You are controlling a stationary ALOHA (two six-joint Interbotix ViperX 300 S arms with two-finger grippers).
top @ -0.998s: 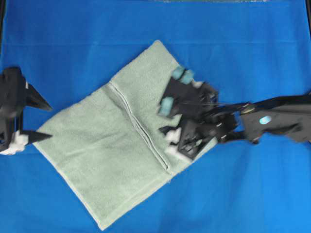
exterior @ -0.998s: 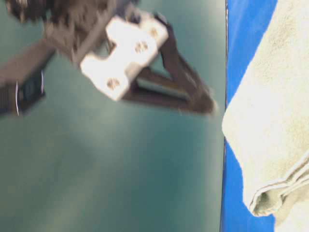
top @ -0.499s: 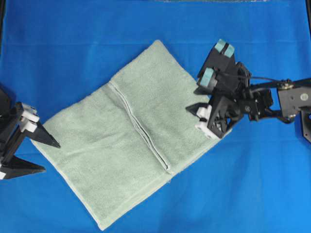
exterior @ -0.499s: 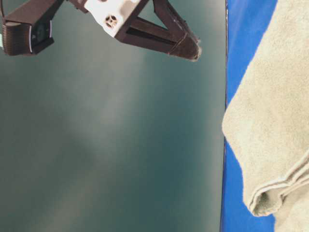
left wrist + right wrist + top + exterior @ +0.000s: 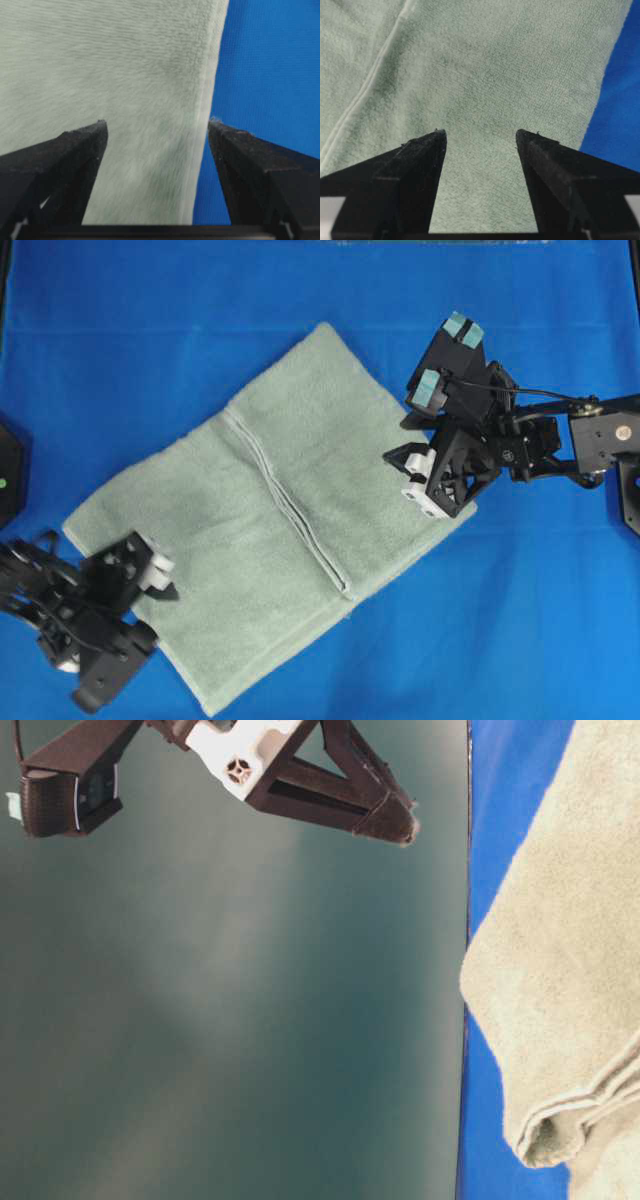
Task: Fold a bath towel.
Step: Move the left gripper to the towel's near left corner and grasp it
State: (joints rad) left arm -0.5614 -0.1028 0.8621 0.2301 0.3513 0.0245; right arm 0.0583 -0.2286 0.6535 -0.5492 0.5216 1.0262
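The pale sage-green bath towel [image 5: 270,530] lies folded in half and flat on the blue table covering, set diagonally, with a hemmed seam running down its middle. My left gripper [image 5: 150,585] is open over the towel's lower-left edge. In the left wrist view [image 5: 157,122] the terry cloth [image 5: 125,75] fills the gap between the jaws and its edge runs by the right finger. My right gripper [image 5: 402,445] is open above the towel's right half, and in the right wrist view [image 5: 480,132] only cloth [image 5: 485,65] shows between the jaws. Neither gripper holds anything.
The blue table covering [image 5: 320,290] surrounds the towel on all sides. The table-level view shows the towel's folded corner [image 5: 545,1135] by the table edge and my right gripper's fingers [image 5: 385,815] raised above the surface.
My left gripper has swung from the table's left edge down to the towel's lower-left edge. My right gripper moved off the towel's middle toward its right edge, then held.
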